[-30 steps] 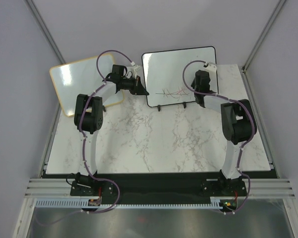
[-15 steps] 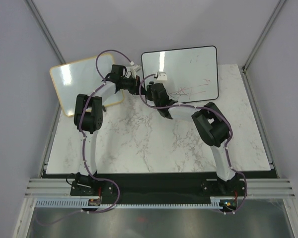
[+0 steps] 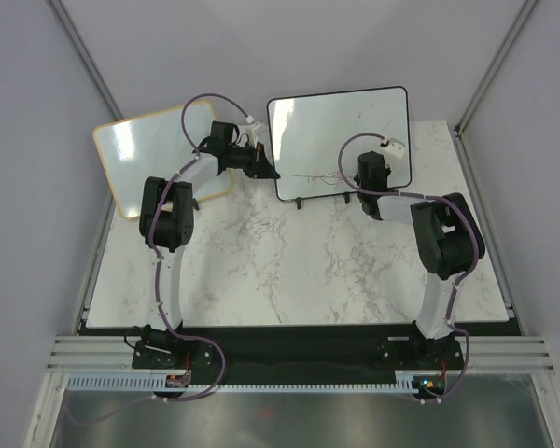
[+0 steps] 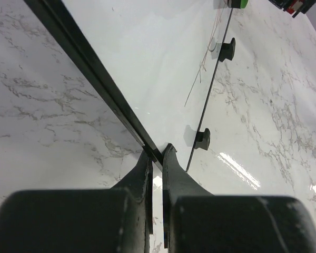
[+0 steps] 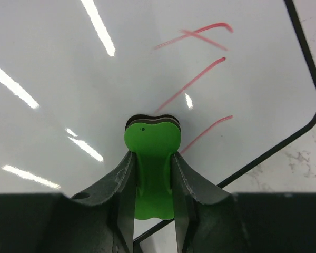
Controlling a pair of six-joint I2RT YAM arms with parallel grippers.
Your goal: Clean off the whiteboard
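The whiteboard (image 3: 331, 126) with its thin black frame stands tilted on two small black feet at the back of the marble table (image 3: 289, 271). My left gripper (image 3: 272, 173) is shut on the frame of the board's left edge (image 4: 110, 97), its fingertips pinching the black strip. My right gripper (image 3: 359, 179) is shut on a green eraser (image 5: 150, 153), which presses against the board near its lower right corner. Thin red strokes (image 5: 192, 81) run just above and right of the eraser. Faint lines (image 3: 310, 175) show low on the board.
A second white board with a light wooden frame (image 3: 154, 154) leans at the back left, behind my left arm. The whiteboard's feet (image 4: 202, 138) rest on the marble. Grey walls close in the back and sides.
My right arm swept the eraser left across the whiteboard's lower part, then back to the lower right. The board rocked slightly, and the scribbles are thinner. The left gripper kept its hold.
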